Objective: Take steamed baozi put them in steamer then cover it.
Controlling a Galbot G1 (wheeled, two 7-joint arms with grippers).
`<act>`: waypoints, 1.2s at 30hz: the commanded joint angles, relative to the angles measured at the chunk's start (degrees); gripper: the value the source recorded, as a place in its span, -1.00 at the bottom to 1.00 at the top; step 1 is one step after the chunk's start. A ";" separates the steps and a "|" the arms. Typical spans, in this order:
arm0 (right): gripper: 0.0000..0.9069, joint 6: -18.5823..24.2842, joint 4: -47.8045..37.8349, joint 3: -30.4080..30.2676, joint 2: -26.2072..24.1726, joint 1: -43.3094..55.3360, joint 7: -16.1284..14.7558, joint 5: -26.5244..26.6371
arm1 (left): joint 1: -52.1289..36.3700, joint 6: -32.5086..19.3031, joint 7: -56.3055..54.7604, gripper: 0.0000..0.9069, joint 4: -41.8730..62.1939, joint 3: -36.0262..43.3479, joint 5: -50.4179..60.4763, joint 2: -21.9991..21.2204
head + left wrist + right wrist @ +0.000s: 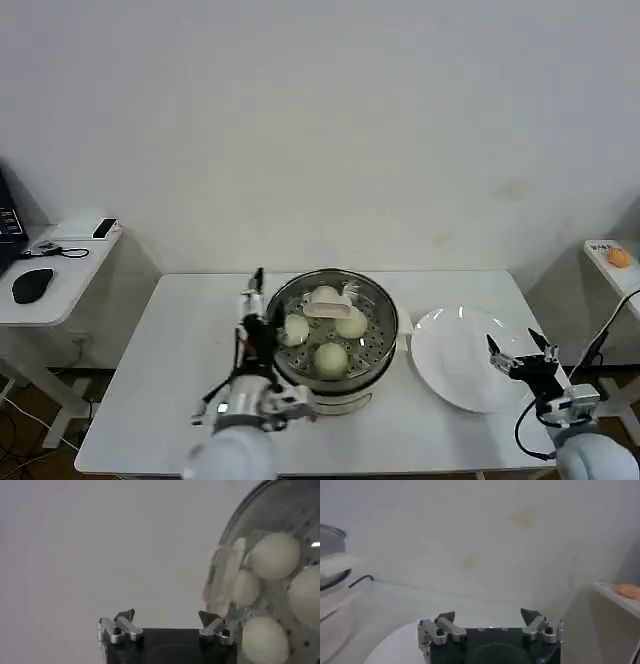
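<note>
The steamer [378, 352] stands mid-table, a shiny steel pot on a cream base. Several cream-white baozi [331, 357] lie on its perforated tray. The clear glass cover [372, 300] rests on the pot, its cream bar handle [328, 306] at the centre. My left gripper [256, 305] hangs open just off the pot's left side, nothing between its fingers. In the left wrist view that gripper [166, 616] is open beside the cover [260, 510], with baozi [274, 555] showing through the glass. My right gripper [520, 357] [488, 615] stands open and empty over the plate's right part.
A bare white plate [450, 350] [395, 645] lies right of the steamer. A side table [60, 275] with a mouse and a phone stands at the far left. A shelf with an orange object [619, 257] is at the far right.
</note>
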 commanded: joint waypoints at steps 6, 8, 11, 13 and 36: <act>1.00 1.71 -0.30 -3.64 4.39 0.07 0.49 2.74 | 10.95 -21.16 -13.84 1.00 4.35 -34.23 -66.00 6.65; 1.00 0.75 -0.17 -4.35 5.97 0.45 2.17 3.40 | 13.19 -23.58 -15.99 1.00 7.53 -34.08 -68.36 6.46; 1.00 -0.61 -0.91 -5.24 6.77 0.81 2.09 2.41 | 15.67 -25.22 -16.46 1.00 10.08 -33.81 -73.23 6.14; 1.00 -0.48 -1.04 -6.06 6.27 0.70 2.22 1.94 | 17.04 -25.05 -15.79 1.00 10.39 -33.46 -76.28 6.38; 1.00 2.58 -0.24 -7.75 4.30 0.27 4.32 -2.74 | 21.01 -27.79 -14.98 1.00 14.37 -33.64 -80.60 3.70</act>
